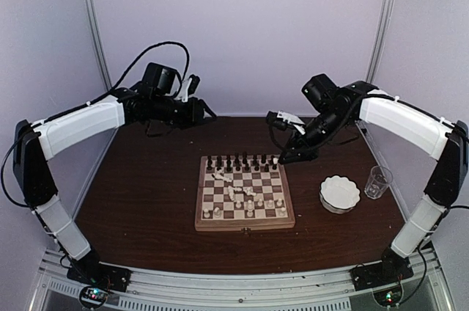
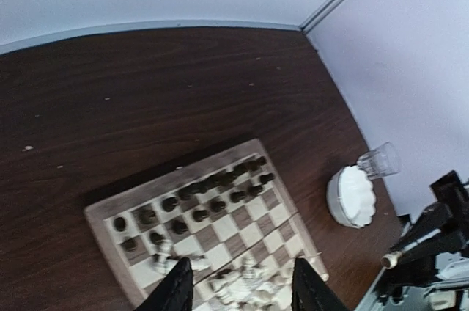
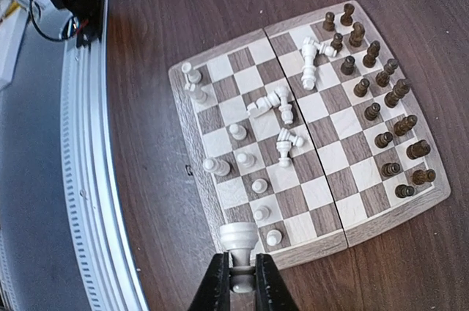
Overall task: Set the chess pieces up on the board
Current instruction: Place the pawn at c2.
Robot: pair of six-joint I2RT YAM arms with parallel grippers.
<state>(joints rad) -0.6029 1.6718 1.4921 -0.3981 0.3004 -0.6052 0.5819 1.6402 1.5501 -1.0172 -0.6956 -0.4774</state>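
ok so this is mid-setup, and the step in hand looks like the right arm ferrying one white man to its home square. The right gripper is clamped on a white piece high on its stem. The top looks round, so I'd guess a pawn. It hangs in the air over the right side of the board, touching nothing else

The board sits mid-table. The dark pieces stand lined up on the two far rows, so that side looks done to me. White is the messy half: some white pawns stand on the near rows, while several toppled white pieces lie around the middle squares

The left gripper has its fingers about half open with nothing between them, up high at the far left and well apart from the board

Next move, I reckon: carry the piece to a free square on the white pawn row, lower it upright and let go once the base sits flat. The standing pawns just beside that spot are easy to clip.
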